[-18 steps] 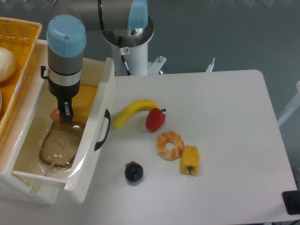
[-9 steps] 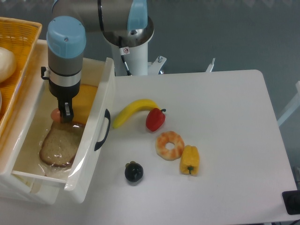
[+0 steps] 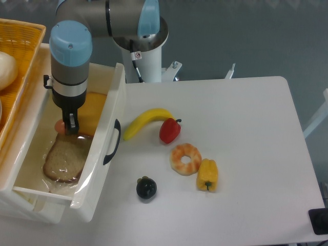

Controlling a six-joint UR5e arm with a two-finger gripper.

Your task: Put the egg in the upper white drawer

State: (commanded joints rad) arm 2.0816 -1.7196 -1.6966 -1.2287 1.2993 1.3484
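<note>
- Reaching down into the upper white drawer (image 3: pixel 114 97), a deep white plastic box with a curved black handle, pulled open at the left edge of the desk: the two-finger gripper (image 3: pixel 70 123) of the arm.
- Seen just left of the dark fingers, partly hidden by them: the small smooth salmon-pink egg (image 3: pixel 60 126), low inside the drawer near its back part.
- Cannot tell whether clamped on the egg or already loosened; fingers close together and touching or almost touching the egg.
- Lying under and in front of the egg on the drawer floor: a brown slice of toy bread (image 3: pixel 64 159); behind it, a flat orange-yellow block like cheese (image 3: pixel 92 111). Probably lowered this deep so that the egg does not roll or bounce when let go.
- Judged as nearly done: egg already within the drawer walls; left only to release and lift straight up, clear of the right wall.
- Beside the drawer, at the far left: an orange-yellow woven basket (image 3: pixel 23 46).
- Left on the white desk (image 3: pixel 256 133), close beside the drawer: a yellow banana (image 3: pixel 146 121) and a red toy pepper (image 3: pixel 169 130), touching each other.
</note>
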